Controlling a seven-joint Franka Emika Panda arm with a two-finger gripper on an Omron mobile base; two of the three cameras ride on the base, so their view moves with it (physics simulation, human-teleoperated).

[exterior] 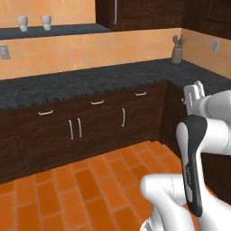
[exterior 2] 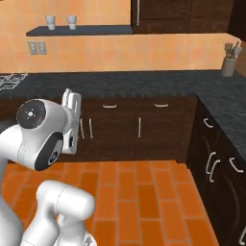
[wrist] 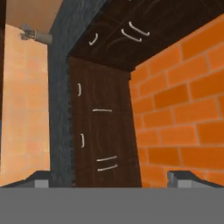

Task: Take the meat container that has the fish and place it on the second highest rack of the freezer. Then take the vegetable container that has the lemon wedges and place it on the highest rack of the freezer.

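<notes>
fingers: my fingers [wrist: 112, 178] are spread wide with nothing between them; one dark tip [wrist: 39, 180] low at one side of the hand view, the other [wrist: 183, 177] at the far side.
hand: hand [exterior 2: 72, 106] held up in front of the arm, well clear of the table and cabinets, touching nothing.
facing: hand view is rolled; I'm looking at dark wood cabinet doors [wrist: 103, 131], the speckled black table edge [wrist: 59, 100] and orange brick floor [wrist: 183, 100].
table: long dark L-shaped table [exterior: 81, 83] runs along the orange wall and turns the corner; I see no tray on it.
other things: utensil jar [exterior 2: 228, 65] in the corner, two white cups [exterior: 34, 21] on the wall shelf, stove grate [exterior 2: 9, 79] at the edge of the right base view.
fish tray: not in sight from here, nor the freezer or the wedge tray; can't tell where they stand.
step, my guess: searching/driving toward the fish tray, nothing picked up yet.
doing it well: keep my fingers wide and the arm tucked while the base turns, stay off the cabinet corner, don't reach until the tray with the silvery fish is plainly ahead, not the green-wedge one.
</notes>
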